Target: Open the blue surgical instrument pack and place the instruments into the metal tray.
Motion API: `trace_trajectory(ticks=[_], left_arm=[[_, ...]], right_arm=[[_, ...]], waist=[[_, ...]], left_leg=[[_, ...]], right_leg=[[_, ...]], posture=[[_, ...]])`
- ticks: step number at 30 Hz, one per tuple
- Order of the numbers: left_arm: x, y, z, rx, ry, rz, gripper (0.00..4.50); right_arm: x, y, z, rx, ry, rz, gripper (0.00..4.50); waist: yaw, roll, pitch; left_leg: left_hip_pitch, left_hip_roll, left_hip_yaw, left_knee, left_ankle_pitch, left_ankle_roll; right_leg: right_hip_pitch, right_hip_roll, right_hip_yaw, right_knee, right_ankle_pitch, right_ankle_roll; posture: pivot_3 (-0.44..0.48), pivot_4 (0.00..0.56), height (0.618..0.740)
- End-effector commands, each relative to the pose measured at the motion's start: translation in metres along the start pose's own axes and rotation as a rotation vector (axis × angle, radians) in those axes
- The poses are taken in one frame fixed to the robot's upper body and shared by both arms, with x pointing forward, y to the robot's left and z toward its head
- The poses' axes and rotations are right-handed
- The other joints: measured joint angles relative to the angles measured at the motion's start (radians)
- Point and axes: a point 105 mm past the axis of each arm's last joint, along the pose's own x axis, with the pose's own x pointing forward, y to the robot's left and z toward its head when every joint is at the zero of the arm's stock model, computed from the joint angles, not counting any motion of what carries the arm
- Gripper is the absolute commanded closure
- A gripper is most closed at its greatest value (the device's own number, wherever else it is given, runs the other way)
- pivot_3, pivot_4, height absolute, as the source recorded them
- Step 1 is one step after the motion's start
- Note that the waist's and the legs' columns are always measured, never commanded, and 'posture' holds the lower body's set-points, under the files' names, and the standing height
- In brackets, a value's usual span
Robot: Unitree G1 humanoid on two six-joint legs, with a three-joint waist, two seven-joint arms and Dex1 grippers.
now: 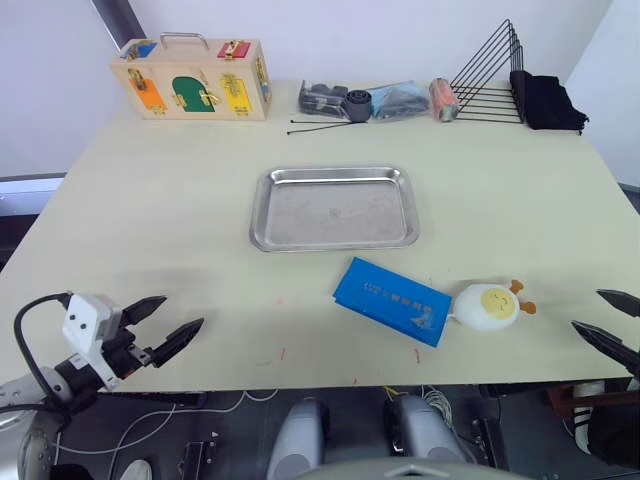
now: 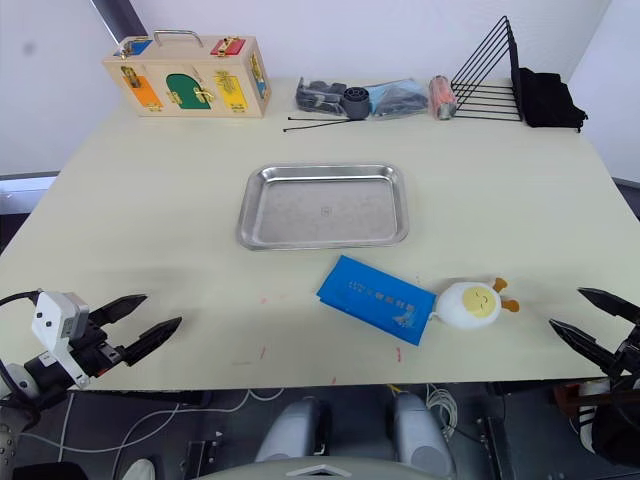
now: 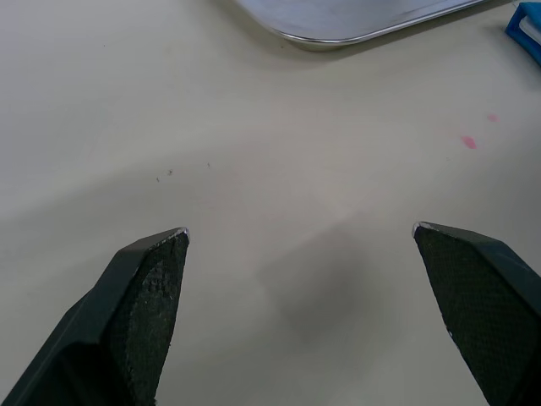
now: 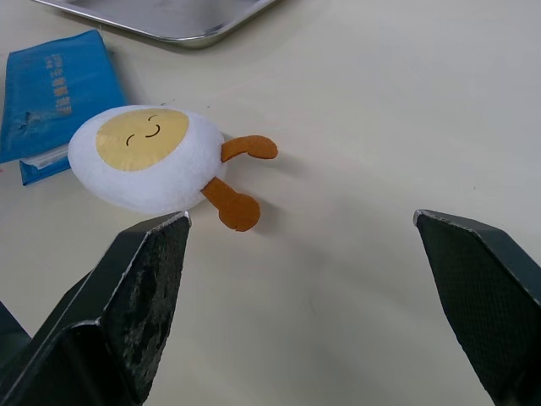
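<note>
So far we hold both grippers, left (image 1: 168, 322) and right (image 2: 592, 318), spread wide and empty at the table's near edge, leaving the closed blue surgical instrument pack (image 1: 392, 300) reachable just before the empty metal tray (image 1: 334, 207).

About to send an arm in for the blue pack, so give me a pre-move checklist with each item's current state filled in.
1. Blue surgical instrument pack within sight on the table, shut and flat: ok.
2. Metal tray empty and ready to receive instruments: ok.
3. Right gripper open, holding nothing: ok.
4. Left gripper open, holding nothing: ok.
5. Room around the pack: not ok. The white egg plush toy lies against the pack's right end, between it and the right gripper.
6. Instruments inside the pack: cannot tell while it is shut.
</note>
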Motion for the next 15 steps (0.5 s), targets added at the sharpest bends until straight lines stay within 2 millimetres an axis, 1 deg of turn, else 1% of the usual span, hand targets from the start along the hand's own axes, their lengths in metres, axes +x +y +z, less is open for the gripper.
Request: trace_trajectory(ticks=[1, 4, 10, 15], left_arm=[[-0.004, 0.007, 0.007, 0.041, -0.011, 0.013, 0.00], [-0.003, 0.010, 0.006, 0.045, -0.006, 0.014, 0.00], [0.002, 0.009, 0.005, 0.049, -0.012, -0.010, 0.00], [0.010, 0.005, 0.007, 0.072, -0.012, -0.076, 0.00]], right_arm=[[0.004, 0.005, 0.009, -0.043, -0.031, 0.012, 0.05], [0.007, 0.009, 0.012, -0.049, -0.038, 0.022, 0.05], [0.011, 0.013, 0.017, -0.055, -0.049, 0.025, 0.05], [0.019, 0.028, 0.029, -0.033, -0.079, 0.102, 0.05]], waist=[[0.000, 0.000, 0.000], [0.000, 0.000, 0.000], [0.000, 0.000, 0.000], [0.000, 0.000, 0.000]], left_leg=[[0.000, 0.000, 0.000, 0.000, 0.000, 0.000], [0.000, 0.000, -0.001, 0.000, 0.000, 0.000], [0.000, 0.000, 0.000, 0.000, 0.000, 0.000], [0.000, 0.000, -0.001, 0.000, 0.000, 0.000]], right_leg=[[0.000, 0.000, 0.000, 0.000, 0.000, 0.000], [0.000, 0.000, 0.000, 0.001, 0.000, 0.000], [0.000, 0.000, 0.000, 0.001, 0.000, 0.000], [0.000, 0.000, 0.000, 0.001, 0.000, 0.000]], posture=[[0.000, 0.150, 0.740], [0.000, 0.150, 0.740], [0.000, 0.150, 0.740], [0.000, 0.150, 0.740]])
